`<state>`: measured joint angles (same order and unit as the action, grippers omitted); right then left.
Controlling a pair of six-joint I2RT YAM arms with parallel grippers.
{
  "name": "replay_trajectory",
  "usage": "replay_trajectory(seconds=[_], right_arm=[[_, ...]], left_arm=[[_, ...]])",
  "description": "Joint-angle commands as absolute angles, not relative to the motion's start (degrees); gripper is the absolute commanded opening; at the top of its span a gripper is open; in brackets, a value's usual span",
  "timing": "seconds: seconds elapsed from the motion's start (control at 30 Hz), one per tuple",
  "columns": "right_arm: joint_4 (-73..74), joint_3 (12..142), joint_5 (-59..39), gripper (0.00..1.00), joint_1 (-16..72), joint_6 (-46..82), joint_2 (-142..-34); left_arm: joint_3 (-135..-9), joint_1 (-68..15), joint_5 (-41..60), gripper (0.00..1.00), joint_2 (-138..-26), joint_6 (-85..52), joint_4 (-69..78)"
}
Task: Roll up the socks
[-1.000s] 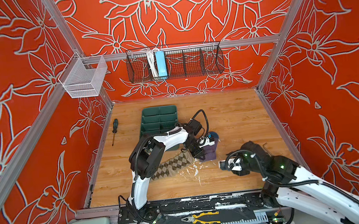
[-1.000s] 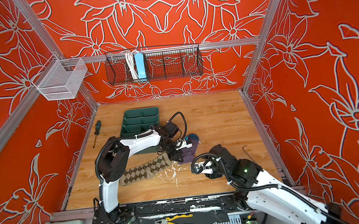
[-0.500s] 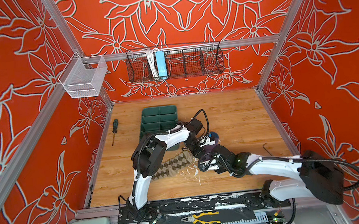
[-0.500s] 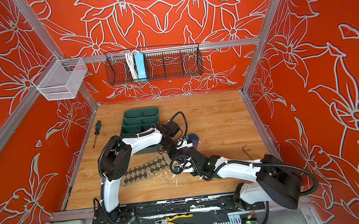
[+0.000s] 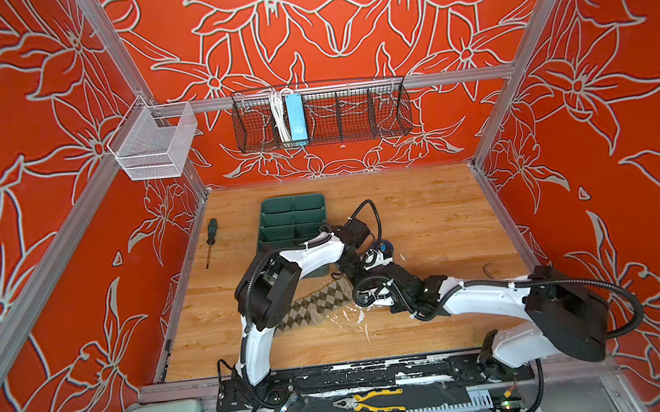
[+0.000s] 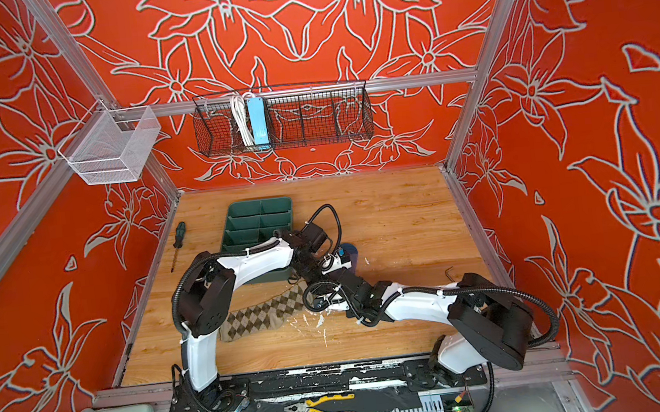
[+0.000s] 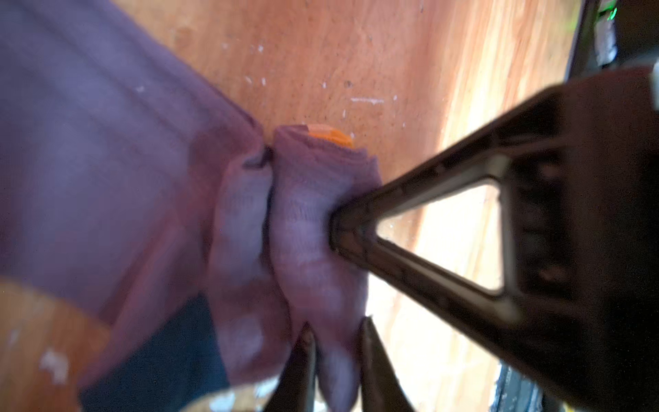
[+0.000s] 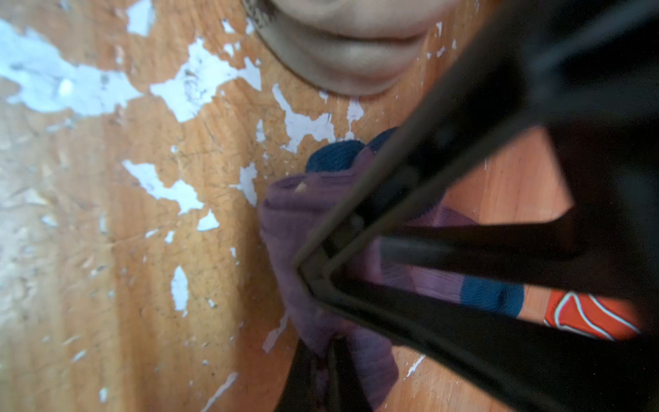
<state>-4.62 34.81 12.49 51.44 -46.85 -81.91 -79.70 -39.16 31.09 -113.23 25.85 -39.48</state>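
Observation:
The purple sock (image 7: 107,160) lies on the wooden table, its end bunched into a small roll (image 7: 313,214) with a bit of orange cuff showing. Its teal toe (image 5: 387,246) peeks out beyond the arms in both top views. My left gripper (image 7: 335,328) holds a fold of the roll between its fingertips. My right gripper (image 8: 326,347) is shut on the purple sock (image 8: 289,221) from the opposite side. The two grippers meet tip to tip over it. The argyle sock (image 5: 314,309) lies flat just to the left of them, partly under the left arm.
A green divided tray (image 5: 292,223) sits behind the left arm. A screwdriver (image 5: 210,240) lies by the left wall and a hex key (image 5: 487,270) towards the right. Pliers (image 5: 376,400) rest on the front rail. The table's surface is chipped white near the socks.
The right arm has swung in from the front right to the purple sock and shut its gripper on it. The left gripper stays at the sock, its jaws slightly wider.

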Motion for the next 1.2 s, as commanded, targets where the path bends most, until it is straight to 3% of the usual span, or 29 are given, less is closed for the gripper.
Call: replay_trajectory(seconds=[0.0, 0.37, 0.53, 0.73, 0.9, 1.17], right_arm=[[-13.32, 35.49, 7.73, 0.0, 50.69, -43.83, -81.68], [-36.2, 46.2, -18.76, 0.0, 40.81, -41.07, -84.89], [-45.78, 53.83, -24.73, 0.0, 35.92, -41.13, -92.6], [-46.42, 59.39, -27.26, 0.0, 33.44, -41.08, -98.76], [-45.76, 61.72, -24.93, 0.0, 32.19, -41.55, -102.04], [-45.08, 61.5, -24.3, 0.1, 31.12, -42.1, -103.87]], left_arm=[[-75.34, -38.96, 28.32, 0.31, -104.36, 23.28, -33.11], [-54.54, -36.65, 11.22, 0.41, -75.42, 20.46, -13.29], [-48.63, -36.74, 12.13, 0.45, -65.64, 28.85, -14.61], [-43.33, -39.2, 13.89, 0.51, -57.91, 37.24, -15.4], [-38.52, -50.28, 3.36, 0.65, -58.77, 48.44, -10.5], [-37.49, -59.86, -7.55, 0.66, -75.48, 55.88, 2.81]])
